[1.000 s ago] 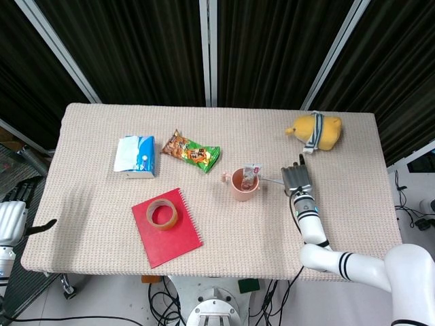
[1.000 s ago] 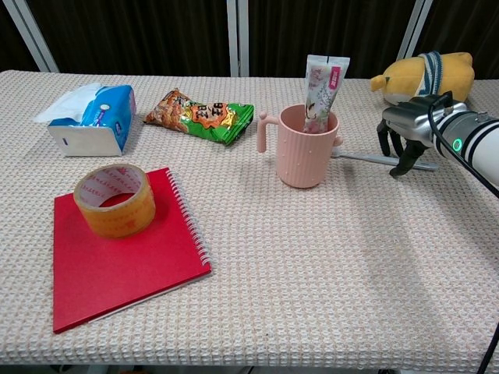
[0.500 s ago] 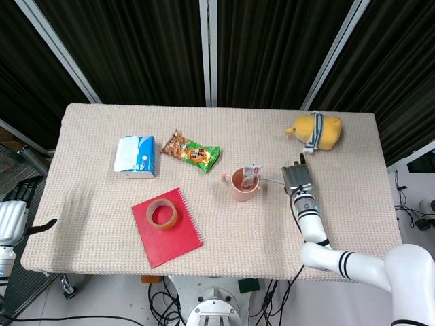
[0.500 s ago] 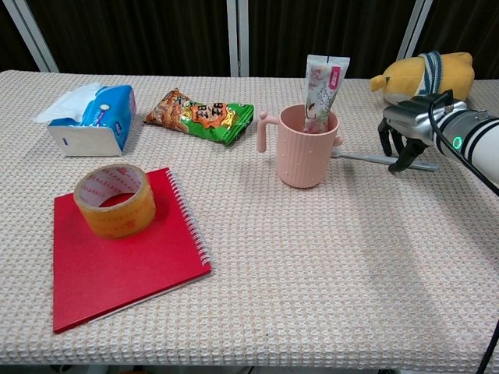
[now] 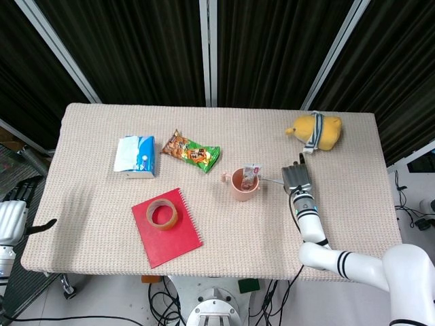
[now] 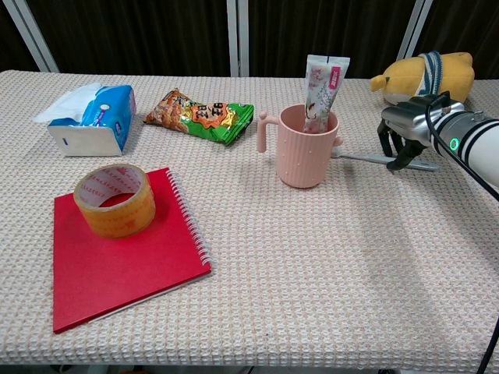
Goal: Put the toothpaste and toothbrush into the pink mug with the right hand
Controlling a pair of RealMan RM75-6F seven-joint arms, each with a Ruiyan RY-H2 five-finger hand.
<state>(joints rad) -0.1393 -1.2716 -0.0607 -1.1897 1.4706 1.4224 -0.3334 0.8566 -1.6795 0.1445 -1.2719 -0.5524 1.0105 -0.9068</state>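
The pink mug stands mid-table with the toothpaste tube upright inside it. The toothbrush lies flat on the table just right of the mug, its head near the mug's side. My right hand sits over the far part of the handle, and its dark fingers curl down around the handle. My left hand hangs off the table's left edge, holding nothing, with its fingers apart.
A blue tissue pack and a snack bag lie at the back left. A tape roll rests on a red notebook at the front left. A yellow plush toy sits behind my right hand.
My right hand has stayed in place over the toothbrush handle. The toothbrush, the mug and the toothpaste have stayed in place.
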